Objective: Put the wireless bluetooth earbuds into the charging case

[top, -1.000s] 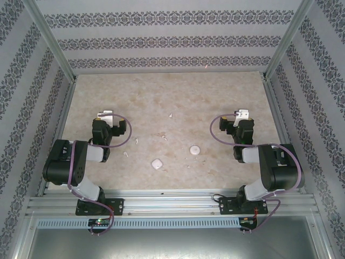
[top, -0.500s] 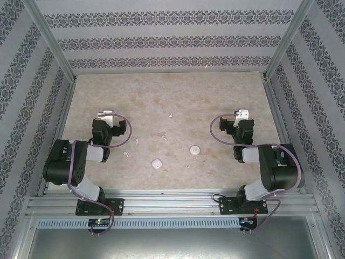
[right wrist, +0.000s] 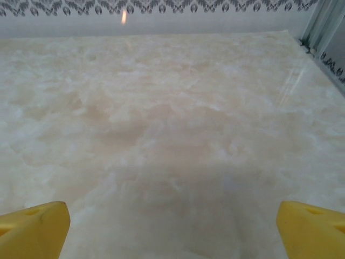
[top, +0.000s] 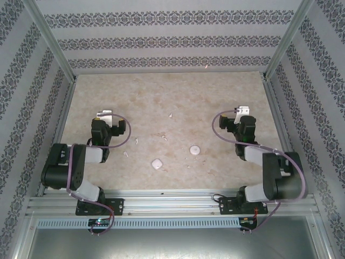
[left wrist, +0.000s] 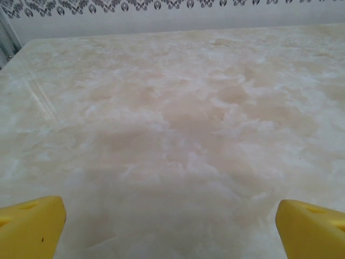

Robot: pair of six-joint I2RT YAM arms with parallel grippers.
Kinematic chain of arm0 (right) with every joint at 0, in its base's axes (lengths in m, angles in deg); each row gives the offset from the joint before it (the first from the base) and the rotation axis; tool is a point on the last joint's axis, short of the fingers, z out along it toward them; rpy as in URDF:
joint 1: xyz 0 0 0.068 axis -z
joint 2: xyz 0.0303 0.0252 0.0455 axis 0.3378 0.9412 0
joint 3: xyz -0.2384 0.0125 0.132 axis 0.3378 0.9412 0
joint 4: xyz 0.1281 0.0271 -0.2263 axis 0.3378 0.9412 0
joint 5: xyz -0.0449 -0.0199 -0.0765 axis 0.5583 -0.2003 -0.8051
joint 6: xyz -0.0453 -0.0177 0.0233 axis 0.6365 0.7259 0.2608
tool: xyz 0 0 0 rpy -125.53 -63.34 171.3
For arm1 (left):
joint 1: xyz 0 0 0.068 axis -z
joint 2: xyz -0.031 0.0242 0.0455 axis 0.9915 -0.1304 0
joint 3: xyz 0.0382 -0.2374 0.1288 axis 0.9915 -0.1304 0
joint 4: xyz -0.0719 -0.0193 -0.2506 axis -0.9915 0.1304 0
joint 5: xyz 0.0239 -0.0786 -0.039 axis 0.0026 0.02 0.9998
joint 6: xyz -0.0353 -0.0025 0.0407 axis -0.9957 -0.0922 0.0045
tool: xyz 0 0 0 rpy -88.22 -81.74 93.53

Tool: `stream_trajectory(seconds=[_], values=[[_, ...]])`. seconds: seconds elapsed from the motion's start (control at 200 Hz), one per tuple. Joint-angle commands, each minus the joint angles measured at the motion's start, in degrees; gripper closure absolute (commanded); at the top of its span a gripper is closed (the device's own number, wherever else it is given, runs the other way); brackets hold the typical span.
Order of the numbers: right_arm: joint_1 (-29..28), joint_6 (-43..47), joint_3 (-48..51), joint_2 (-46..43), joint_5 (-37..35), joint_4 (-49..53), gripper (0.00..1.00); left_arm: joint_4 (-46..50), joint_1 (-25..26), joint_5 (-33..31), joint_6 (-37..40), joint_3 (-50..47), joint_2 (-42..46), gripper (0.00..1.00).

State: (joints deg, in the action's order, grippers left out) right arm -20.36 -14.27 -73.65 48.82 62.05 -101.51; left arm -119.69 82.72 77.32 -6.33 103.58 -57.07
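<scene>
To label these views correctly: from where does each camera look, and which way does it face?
Top external: above and behind the bases, looking down on the table; both arms show.
Left wrist: low behind the left gripper, facing the back wall; yellow fingertips wide apart.
Right wrist: likewise behind the right gripper.
Shared: both wrist views see that table and wall.

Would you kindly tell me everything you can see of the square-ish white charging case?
The case is a small white piece of rounded-square outline, seemingly smooth plastic. It lies flat on the marbled table, toward the near edge and slightly left of centre. Nothing but the table touches it. Whether it is open or shut is too small to tell.
</scene>
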Motion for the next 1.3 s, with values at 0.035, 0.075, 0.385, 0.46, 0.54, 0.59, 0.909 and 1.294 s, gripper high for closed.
stream_trajectory(seconds=[0.035, 0.075, 0.385, 0.46, 0.54, 0.59, 0.909, 1.294], values=[[-0.8, -5.1, -9.6, -7.5, -0.5, 24.5, 0.02, 15.5, -0.5, -3.6, -4.8, 4.1, 8.8, 0.00], [-1.6, -5.3, -11.5, -8.5, -0.3, 29.7, 0.02, 20.8, -0.5, -3.9, -7.0, 5.5, 10.7, 0.00], [-21.1, -9.8, -22.3, -11.8, 0.3, 57.1, 0.03, 68.6, -0.5, -1.4, -24.4, 21.8, 16.0, 0.00], [-27.6, -12.4, -25.0, -8.8, 0.2, 60.5, 0.03, 76.4, -0.5, 1.3, -25.6, 24.5, 15.5, 0.00], [-34.1, -14.8, -29.6, -2.5, 1.0, 65.1, 0.04, 82.4, -0.4, 4.3, -26.5, 26.2, 15.0, 0.00], [-37.1, -15.8, -33.2, 2.3, 3.3, 67.6, 0.08, 84.3, -0.4, 6.5, -26.7, 26.4, 14.7, 0.00], [-50.1, -13.3, -53.6, 23.0, 10.0, 78.9, 0.23, 87.7, -0.2, 15.0, -24.9, 24.7, 15.4, 0.00], [-57.4, -12.1, -68.1, 37.4, 11.6, 88.8, 0.30, 87.4, -0.2, 19.9, -22.2, 22.0, 20.6, 0.00]])
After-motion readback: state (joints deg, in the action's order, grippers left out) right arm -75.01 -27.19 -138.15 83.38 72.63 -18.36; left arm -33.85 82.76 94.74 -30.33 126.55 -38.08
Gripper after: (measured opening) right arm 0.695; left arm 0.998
